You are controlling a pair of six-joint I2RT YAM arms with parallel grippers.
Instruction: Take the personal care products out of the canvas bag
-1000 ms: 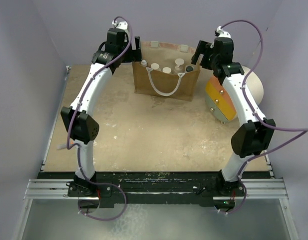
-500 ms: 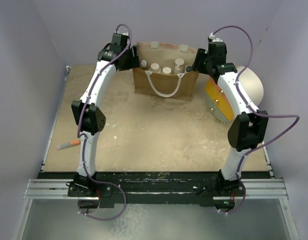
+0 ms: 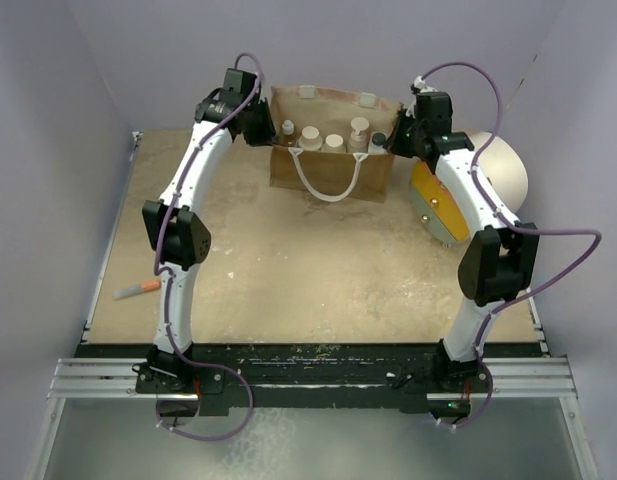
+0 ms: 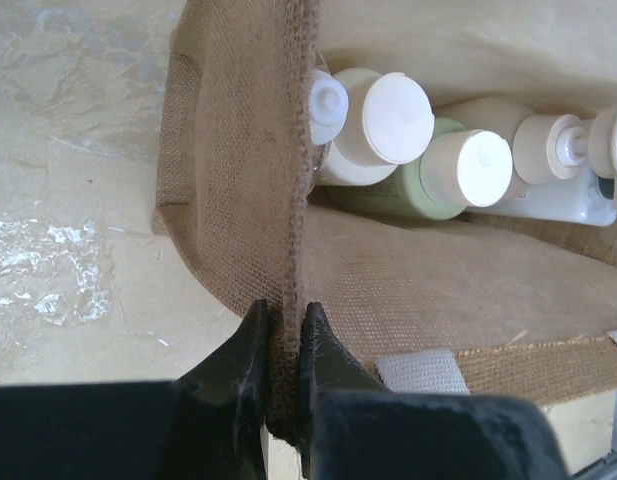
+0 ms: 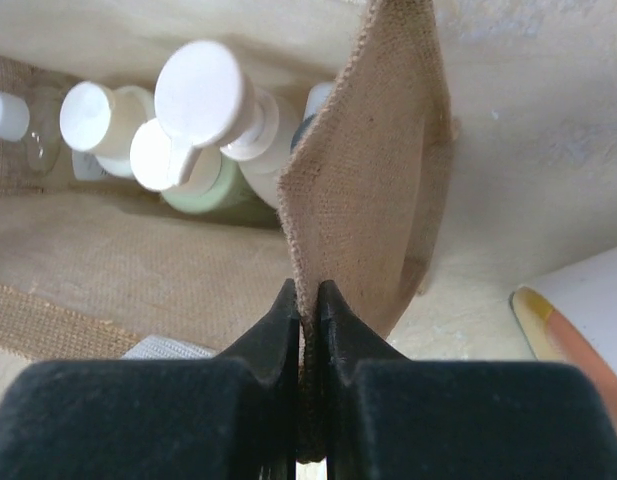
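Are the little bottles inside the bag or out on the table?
Inside. The bottles sit between the walls of the canvas bag; the left gripper and right gripper only pinch its ends.

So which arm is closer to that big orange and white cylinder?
The right arm: its jaws pinch the end of the canvas bag beside the cylinder. The left arm has its jaws on the far end, the whole bag between.
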